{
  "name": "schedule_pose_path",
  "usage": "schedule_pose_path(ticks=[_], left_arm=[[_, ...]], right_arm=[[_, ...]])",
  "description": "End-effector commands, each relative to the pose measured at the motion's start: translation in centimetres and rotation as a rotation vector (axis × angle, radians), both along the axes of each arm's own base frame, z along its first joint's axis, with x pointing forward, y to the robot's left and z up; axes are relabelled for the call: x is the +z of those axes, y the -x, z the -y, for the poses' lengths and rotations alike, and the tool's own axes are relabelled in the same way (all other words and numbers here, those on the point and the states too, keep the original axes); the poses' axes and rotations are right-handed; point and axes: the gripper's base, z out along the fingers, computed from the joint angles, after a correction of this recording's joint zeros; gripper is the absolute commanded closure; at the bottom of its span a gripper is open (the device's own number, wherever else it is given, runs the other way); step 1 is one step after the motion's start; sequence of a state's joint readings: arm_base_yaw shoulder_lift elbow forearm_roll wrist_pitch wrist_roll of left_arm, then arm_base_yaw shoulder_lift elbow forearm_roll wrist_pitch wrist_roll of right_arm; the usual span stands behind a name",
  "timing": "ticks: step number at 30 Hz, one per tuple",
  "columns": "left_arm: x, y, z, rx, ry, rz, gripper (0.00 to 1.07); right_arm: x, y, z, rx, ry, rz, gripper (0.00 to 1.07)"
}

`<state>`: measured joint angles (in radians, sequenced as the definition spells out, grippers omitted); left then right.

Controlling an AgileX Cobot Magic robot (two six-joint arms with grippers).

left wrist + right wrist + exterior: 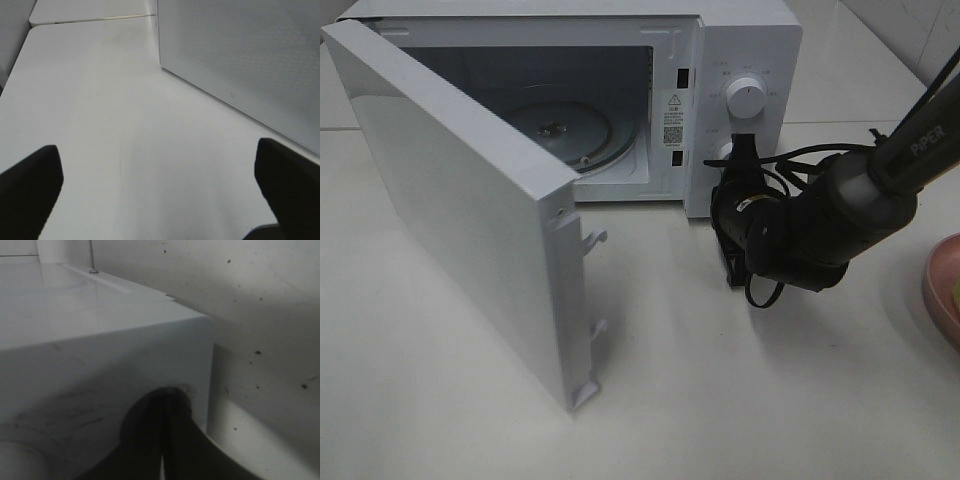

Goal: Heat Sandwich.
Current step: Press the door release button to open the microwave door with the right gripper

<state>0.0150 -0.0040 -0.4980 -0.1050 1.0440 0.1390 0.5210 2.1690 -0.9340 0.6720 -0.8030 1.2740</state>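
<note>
A white microwave (pixel 750 40) stands on a pale bench (pixel 720 400) with its door (pixel 470 220) swung wide open. Its cavity holds only a glass turntable (pixel 560 125). The right claw (pixel 741 150), pressed together and gripping nothing, has its tip at the control panel and hides part of the lower dial (pixel 722 152). The left claw (pixel 157 170), spread wide, hovers over the bench beside the door. At the right border a pink plate (pixel 942 290) is cut off. The sandwich cannot be made out there.

Likely pink plate (pixel 946 288) half past view's edge
</note>
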Motion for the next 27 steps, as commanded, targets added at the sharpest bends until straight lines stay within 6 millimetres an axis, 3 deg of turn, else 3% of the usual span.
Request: schedule_pose_path(ticks=[1, 13, 27], left_arm=[[0.1, 0.3, 0.1, 0.003, 0.013, 0.037, 0.05], [0.1, 0.3, 0.1, 0.003, 0.013, 0.037, 0.05], [0.1, 0.3, 0.1, 0.003, 0.013, 0.037, 0.05]], right_arm=[[3.1, -3.0, 0.1, -0.009, 0.016, 0.247, 1.05], [2.4, -2.6, -0.3, 0.046, 0.007, 0.136, 1.04], [2.3, 0.5, 0.1, 0.165, 0.039, -0.051, 1.04]])
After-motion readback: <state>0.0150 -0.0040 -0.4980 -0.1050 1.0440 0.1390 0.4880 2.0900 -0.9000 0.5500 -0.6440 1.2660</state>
